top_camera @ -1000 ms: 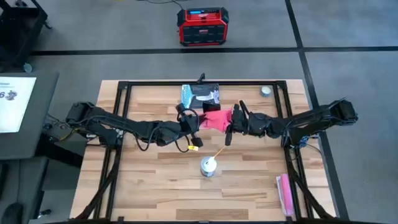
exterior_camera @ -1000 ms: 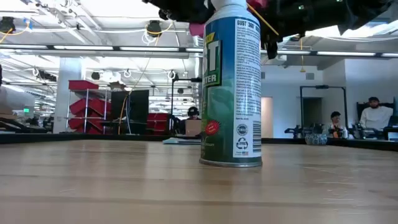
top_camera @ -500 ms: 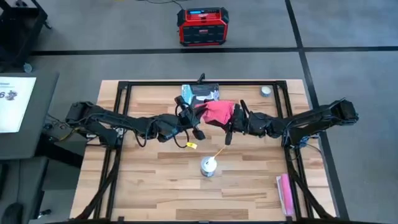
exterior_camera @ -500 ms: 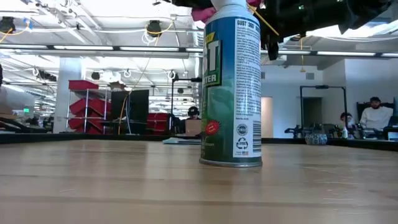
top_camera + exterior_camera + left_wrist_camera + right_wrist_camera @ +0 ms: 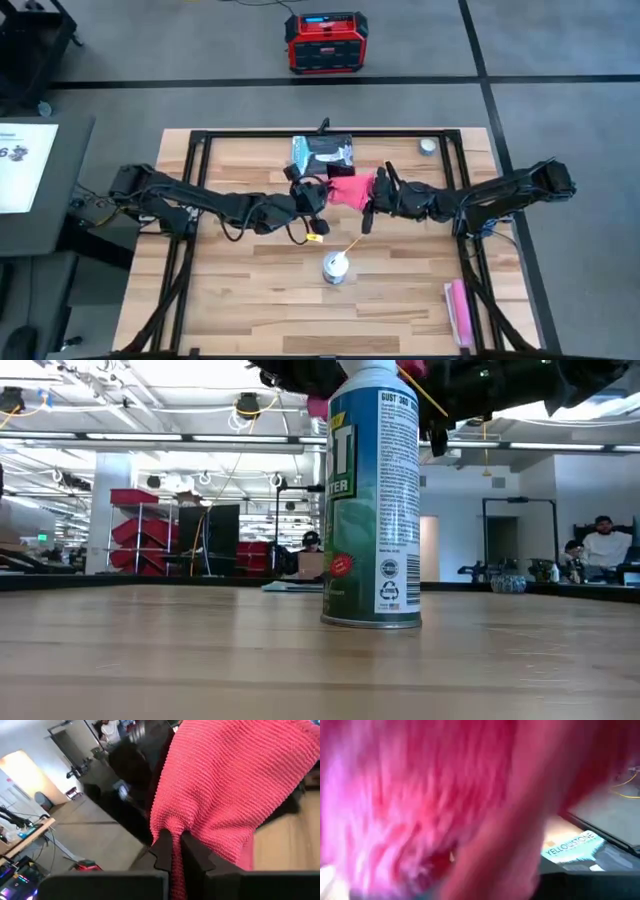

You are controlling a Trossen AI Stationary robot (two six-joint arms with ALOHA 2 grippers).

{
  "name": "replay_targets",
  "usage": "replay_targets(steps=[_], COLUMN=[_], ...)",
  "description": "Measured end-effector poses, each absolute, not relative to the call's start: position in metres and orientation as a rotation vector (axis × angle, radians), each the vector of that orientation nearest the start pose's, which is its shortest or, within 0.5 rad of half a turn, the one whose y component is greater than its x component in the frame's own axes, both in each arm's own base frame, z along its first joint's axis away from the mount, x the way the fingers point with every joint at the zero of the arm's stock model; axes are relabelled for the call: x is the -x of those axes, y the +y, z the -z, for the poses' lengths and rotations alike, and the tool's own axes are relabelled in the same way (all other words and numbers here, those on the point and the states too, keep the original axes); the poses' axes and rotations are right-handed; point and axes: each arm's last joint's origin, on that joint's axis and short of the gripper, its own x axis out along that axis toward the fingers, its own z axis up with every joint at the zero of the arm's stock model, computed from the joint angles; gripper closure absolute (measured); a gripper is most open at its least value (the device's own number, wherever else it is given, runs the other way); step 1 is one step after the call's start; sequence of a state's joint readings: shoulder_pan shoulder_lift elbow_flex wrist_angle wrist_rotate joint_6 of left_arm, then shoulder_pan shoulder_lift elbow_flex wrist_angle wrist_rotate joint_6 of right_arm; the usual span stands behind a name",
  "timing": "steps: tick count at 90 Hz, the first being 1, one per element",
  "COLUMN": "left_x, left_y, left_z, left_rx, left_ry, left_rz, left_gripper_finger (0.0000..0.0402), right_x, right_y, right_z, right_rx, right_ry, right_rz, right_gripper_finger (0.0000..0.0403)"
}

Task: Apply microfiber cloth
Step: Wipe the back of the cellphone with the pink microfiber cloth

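Note:
The microfiber cloth (image 5: 350, 190), bright pink-red, hangs in the air between my two grippers over the table's far middle. My left gripper (image 5: 322, 194) is shut on its left side, and the left wrist view is partly filled by the cloth (image 5: 235, 785). My right gripper (image 5: 375, 190) is at the cloth's right side, where the blurred cloth (image 5: 420, 795) hides its fingers. A flat black item with a pale print (image 5: 323, 152) lies on the table just beyond the cloth. In the low view a bit of the cloth (image 5: 318, 406) shows high above the table. My left gripper pinches a bunched bit of the cloth's edge (image 5: 167, 827) between its two fingers (image 5: 192, 852). The cloth spreads away from the fingers, clear of the table. My right gripper holds the cloth's right edge (image 5: 366, 188), coming level from the table's right. The cloth itself hides the place of contact.
A blue-green spray can (image 5: 336, 267) with a yellow straw stands upright near the table's middle, on the near side of the grippers. A narrow pink oblong (image 5: 459, 310) lies at the near right. A small round tin (image 5: 428, 146) sits at the far right.
Both grippers kept the cloth in about the same place. It stayed lifted and held at both sides throughout.

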State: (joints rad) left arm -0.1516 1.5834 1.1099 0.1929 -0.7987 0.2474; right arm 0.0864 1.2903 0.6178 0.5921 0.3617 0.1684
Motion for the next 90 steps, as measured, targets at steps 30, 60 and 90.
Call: replay_targets(steps=[30,60,90], left_x=[-0.361,-0.356,-0.342], left_y=[-0.042,-0.038,-0.025], left_z=[-0.261,-0.27,-0.308], left_rx=[-0.388,-0.468,-0.531], left_ry=[0.39,0.407,0.315], left_rz=[-0.668,-0.67,-0.682], left_gripper_finger=[0.0401,0.0401,0.0401], right_x=[-0.27,-0.269,-0.269], right_y=[0.013,0.015,0.016], right_z=[-0.243,-0.246,-0.246], right_rx=[-0.146,-0.154,-0.175], right_ry=[0.066,0.046,0.049], right_rz=[0.285,0.288,0.276], right_gripper_finger=[0.0387,0.0387,0.0387])
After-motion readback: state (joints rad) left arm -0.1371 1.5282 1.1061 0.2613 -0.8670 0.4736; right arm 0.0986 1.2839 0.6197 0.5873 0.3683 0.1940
